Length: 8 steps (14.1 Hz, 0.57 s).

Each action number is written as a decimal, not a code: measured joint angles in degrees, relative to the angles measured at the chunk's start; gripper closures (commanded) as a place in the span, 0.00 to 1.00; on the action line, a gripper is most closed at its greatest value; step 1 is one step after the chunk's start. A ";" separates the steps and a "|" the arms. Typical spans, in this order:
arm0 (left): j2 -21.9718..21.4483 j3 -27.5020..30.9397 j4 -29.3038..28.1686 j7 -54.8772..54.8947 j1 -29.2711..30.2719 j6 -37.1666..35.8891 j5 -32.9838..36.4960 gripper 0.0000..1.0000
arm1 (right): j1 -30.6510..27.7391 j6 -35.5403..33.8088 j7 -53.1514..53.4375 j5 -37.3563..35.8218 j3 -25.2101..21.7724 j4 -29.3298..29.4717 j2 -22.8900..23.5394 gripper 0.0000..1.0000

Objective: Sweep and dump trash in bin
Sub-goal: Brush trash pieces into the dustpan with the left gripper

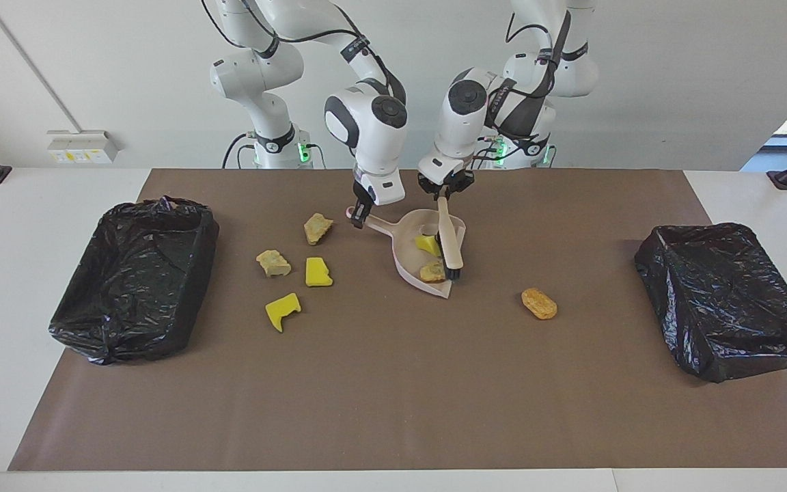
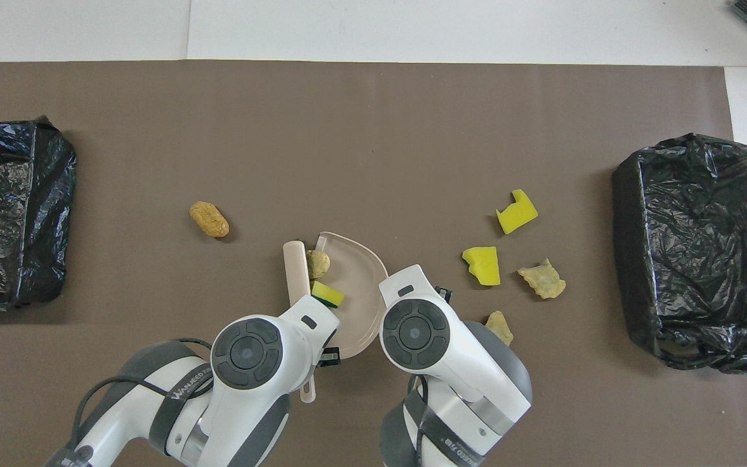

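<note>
In the lower middle of the overhead view both wrists crowd together, hiding the fingers. The left gripper [image 1: 445,193] is clamped on the beige brush [image 1: 449,236], whose handle end pokes out below the wrist in the overhead view while its bristle end stands in the dustpan's mouth. The right gripper [image 1: 359,214] is clenched on the stub handle of the pale pink dustpan [image 2: 359,285], which sits mid-frame on the brown mat [image 1: 393,383].

Inside the pan, pressed up against the brush, lie a yellow sponge bit [image 2: 327,294] and, just above it in the overhead view, a beige chunk [image 2: 317,263].

The rest of the trash is on the mat. Right of the pan in the overhead view lie a beige lump [image 2: 498,326] half hidden by the right arm, a yellow block [image 2: 482,264], a ragged beige piece [image 2: 543,279] and a notched yellow bit [image 2: 516,211]. At upper left of the pan lies the orange-brown oval [image 2: 209,219], alone.

Black-lined bins sit at either edge: one bin [image 2: 694,250] at right, the other bin [image 2: 7,211] at left.

The facing view alone shows both grips, and the beige lump in full; the overhead view alone shows the brush's handle end.
</note>
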 measured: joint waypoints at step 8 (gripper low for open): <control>-1.70 9.81 7.64 14.95 0.21 -19.29 -2.76 1.00 | 0.00 0.00 0.04 0.00 0.00 0.00 0.00 1.00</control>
